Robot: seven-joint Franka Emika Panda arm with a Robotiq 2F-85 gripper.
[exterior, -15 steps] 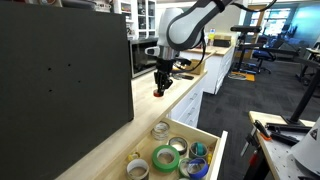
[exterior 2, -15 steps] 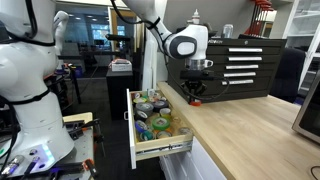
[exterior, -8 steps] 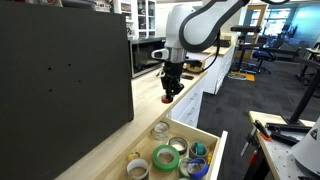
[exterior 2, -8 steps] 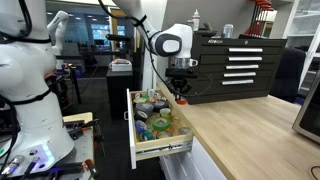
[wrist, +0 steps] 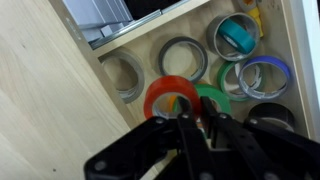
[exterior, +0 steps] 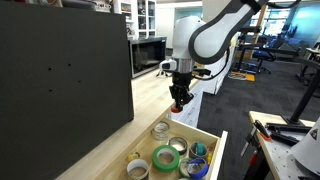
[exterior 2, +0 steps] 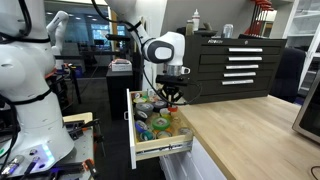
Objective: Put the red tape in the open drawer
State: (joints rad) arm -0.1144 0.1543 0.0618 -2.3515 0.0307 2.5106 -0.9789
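Observation:
My gripper (exterior: 180, 103) is shut on the red tape (wrist: 165, 94), a small red ring, and holds it in the air over the far end of the open drawer (exterior: 213, 140). In the wrist view the fingers (wrist: 190, 118) pinch the ring's rim, with a green roll (wrist: 214, 98) in the drawer showing just behind it. The gripper also shows in an exterior view (exterior 2: 170, 96), above the drawer (exterior 2: 157, 148), whose white front panel sticks out from the wooden counter. The red ring is small in both exterior views.
The drawer holds several tape rolls: a large green one (exterior: 165, 157), a blue one (wrist: 262, 75), a teal one (wrist: 238, 35) and clear ones (wrist: 182, 58). A light-wood counter (exterior: 110, 125) runs beside it, with a black panel (exterior: 60, 80) behind. A black tool chest (exterior 2: 235, 65) stands beyond.
My gripper has carried the red tape from over the counter sideways to above the open drawer. It has stayed shut on the tape.

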